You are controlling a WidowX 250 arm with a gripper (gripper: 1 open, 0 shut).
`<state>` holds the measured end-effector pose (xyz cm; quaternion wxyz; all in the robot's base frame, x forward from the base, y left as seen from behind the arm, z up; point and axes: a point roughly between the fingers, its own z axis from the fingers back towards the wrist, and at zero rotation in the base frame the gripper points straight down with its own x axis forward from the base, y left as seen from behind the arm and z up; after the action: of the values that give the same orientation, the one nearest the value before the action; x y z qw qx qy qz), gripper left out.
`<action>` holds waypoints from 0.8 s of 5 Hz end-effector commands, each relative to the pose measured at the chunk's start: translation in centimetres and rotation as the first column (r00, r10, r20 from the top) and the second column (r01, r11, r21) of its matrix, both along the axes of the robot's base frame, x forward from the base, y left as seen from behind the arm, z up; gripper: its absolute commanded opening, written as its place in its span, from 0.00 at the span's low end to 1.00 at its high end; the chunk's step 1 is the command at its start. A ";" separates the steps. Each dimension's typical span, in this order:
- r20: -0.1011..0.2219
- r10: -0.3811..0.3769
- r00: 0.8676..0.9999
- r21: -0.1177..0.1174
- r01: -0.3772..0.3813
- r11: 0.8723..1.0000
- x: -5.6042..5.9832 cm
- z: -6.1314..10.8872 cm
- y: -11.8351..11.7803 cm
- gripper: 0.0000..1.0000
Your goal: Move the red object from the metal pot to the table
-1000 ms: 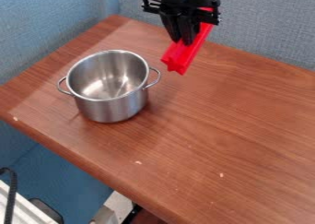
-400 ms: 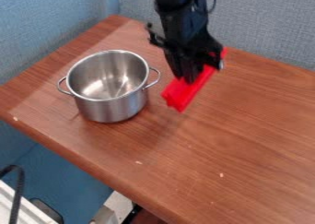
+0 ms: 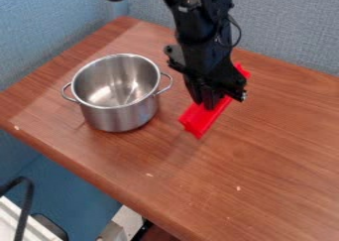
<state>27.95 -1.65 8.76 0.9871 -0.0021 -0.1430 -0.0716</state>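
The red object [image 3: 205, 117], a bright red long block, hangs tilted just right of the metal pot [image 3: 119, 91], its lower end at or just above the table [image 3: 265, 166]. My black gripper [image 3: 211, 98] comes down from above and is shut on the block's middle. The steel pot stands with nothing in it on the left part of the wooden tabletop, one small handle pointing toward the block. I cannot tell whether the block's lower end touches the wood.
A blue wall runs behind the table along the top and left. The table's front edge slants from the left corner down to the bottom middle, with the floor and some pale items below it.
The arm has come down and slightly right with the red block, from high above the table's back edge to just beside the pot near the surface. The pot has not moved.
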 end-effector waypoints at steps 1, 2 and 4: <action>0.040 0.007 0.999 0.017 -0.008 1.000 0.5 0.6 0.6 0.00; 0.053 0.019 0.998 0.030 -0.020 0.999 0.8 0.6 1.4 0.00; 0.074 0.015 0.997 0.055 -0.019 0.998 1.1 0.5 2.2 0.00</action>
<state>28.79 0.29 8.77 0.9831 0.0261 -0.1668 -0.0715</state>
